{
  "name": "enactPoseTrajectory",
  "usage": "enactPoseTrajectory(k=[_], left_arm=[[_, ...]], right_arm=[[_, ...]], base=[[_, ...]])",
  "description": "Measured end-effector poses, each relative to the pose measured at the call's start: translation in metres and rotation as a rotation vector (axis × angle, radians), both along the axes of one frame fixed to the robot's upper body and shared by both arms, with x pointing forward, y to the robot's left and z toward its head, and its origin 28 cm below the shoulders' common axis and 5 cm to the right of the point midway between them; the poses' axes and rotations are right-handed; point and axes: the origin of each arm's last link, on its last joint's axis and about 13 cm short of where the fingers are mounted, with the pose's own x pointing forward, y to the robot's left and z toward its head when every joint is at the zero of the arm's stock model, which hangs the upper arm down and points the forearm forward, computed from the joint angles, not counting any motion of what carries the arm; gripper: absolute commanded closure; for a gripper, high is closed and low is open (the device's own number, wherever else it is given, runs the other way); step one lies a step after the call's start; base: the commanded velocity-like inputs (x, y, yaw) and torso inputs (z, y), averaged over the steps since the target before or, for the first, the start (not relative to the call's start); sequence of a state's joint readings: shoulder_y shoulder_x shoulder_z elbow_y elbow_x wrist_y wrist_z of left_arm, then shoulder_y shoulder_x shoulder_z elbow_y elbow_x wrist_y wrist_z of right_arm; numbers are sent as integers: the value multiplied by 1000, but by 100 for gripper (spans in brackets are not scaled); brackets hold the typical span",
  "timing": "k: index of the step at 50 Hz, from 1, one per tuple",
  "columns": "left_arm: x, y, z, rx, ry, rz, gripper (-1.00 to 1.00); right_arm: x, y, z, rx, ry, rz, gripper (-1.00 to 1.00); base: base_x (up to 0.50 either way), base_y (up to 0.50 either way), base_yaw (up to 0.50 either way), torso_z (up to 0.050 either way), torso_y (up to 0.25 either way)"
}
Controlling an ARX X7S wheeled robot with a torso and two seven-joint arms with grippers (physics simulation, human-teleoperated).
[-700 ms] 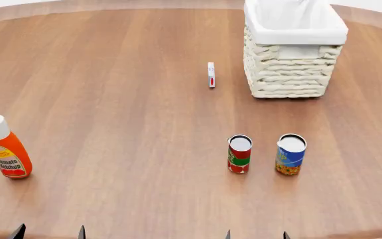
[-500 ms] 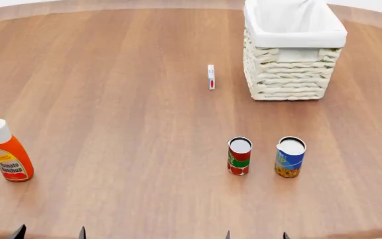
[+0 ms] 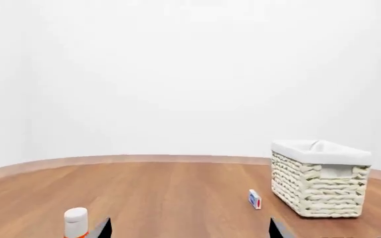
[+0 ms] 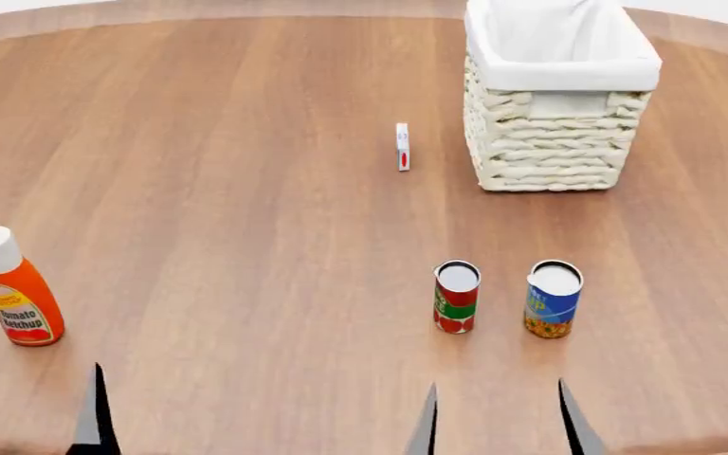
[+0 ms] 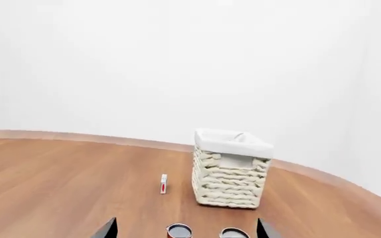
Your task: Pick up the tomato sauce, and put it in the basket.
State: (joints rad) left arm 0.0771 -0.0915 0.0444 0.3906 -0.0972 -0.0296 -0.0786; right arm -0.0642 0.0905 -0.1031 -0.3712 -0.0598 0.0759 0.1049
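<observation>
**A hard, smooth tin, to be taken by its sides**

Your right gripper (image 4: 496,422) had its two fingers spread wide and held nothing; only the dark tips showed at the near edge of the table (image 4: 238,209), well short of the cans. Your left gripper (image 4: 23,412) was likewise spread and empty, off by the ketchup bottle (image 4: 16,289).

The tomato sauce (image 4: 457,296) stood upright just ahead of the right gripper, slightly toward your left of its centre line. The blue can (image 4: 553,298) stood beside it on your right, near but with a clear gap between them. In the right wrist view both silver tops sat between the finger tips, the tomato sauce (image 5: 178,231) closer to one of them.

I judged the tin to be rigid, so it would not give under a firm squeeze, and probably fairly weighty for its size if full. Its round, glossy label looked slippery, so a hold across the middle of the body, fingers on opposite sides, seemed safest. A hold near the rim looked likely to tip it. One finger had to pass through the gap on the blue can's side, and brushing that can was the risk.

The basket (image 4: 554,142) stood farther back, tall and open-topped, with a small white and red packet (image 4: 402,146) just beside it.
</observation>
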Motion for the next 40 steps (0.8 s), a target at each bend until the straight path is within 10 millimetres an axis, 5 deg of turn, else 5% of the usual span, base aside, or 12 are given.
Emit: enactPoseTrajectory(k=[22, 40], left_arm=[[-38, 5, 68, -34, -309, -9, -100], [-55, 7, 85, -55, -416, -15, -100]], right_arm=[[-35, 5, 68, -88, -317, 6, -100], [-51, 4, 84, -107, -418, -2, -100]], base=[[0, 0, 0, 0, 0], [0, 0, 0, 0, 0]])
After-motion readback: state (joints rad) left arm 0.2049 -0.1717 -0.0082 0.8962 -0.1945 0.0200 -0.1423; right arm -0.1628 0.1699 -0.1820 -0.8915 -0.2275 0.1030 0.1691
